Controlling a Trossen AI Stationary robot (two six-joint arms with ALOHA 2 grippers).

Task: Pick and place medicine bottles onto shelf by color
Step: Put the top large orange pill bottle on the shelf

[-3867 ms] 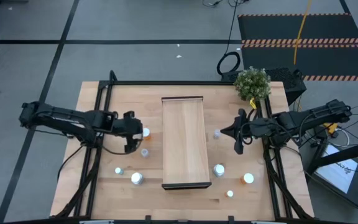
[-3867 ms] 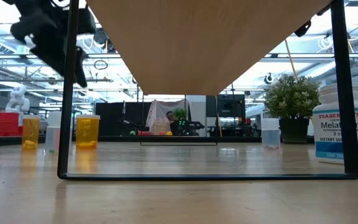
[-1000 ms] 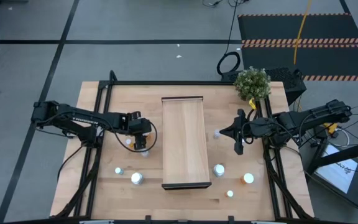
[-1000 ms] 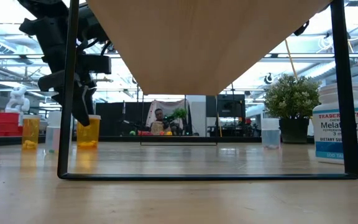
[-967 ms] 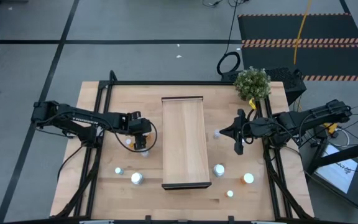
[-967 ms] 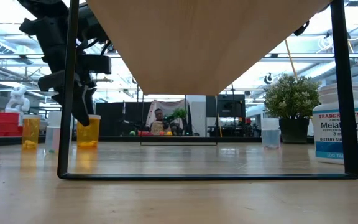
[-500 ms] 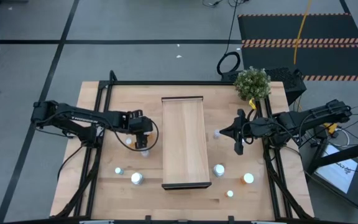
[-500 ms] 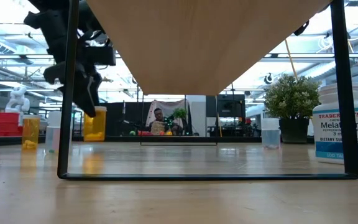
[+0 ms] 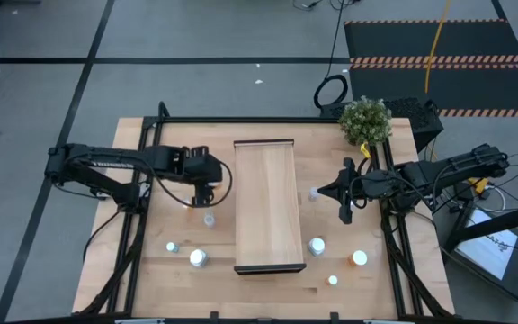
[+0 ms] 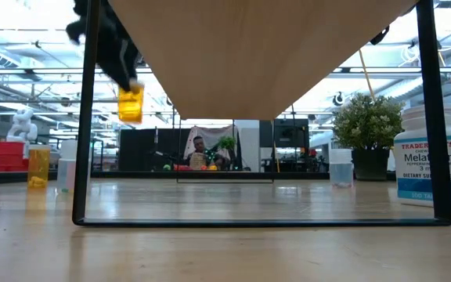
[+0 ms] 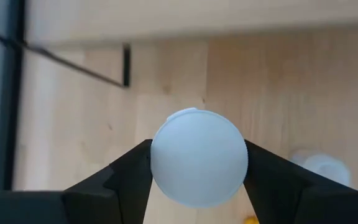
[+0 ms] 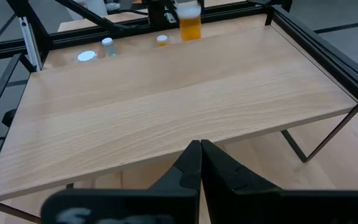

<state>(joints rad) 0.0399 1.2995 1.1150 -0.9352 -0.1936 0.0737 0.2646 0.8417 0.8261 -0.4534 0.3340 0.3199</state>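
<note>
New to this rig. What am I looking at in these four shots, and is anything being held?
Two dark robot arms work at a wooden table. The overhead shot shows everything: a long light-wood shelf in the middle, small capped medicine bottles scattered on both sides of it, and a potted plant at a far corner.

The table-level shot looks under the shelf, which stands raised on a black frame. The other two come from cameras on each arm's wrist.

The left gripper is shut on an orange bottle, lifted clear of the table beside the shelf; its wrist camera looks straight down on the bottle's white cap between the fingers. The right gripper waits, shut and empty, on the shelf's other side.
</note>
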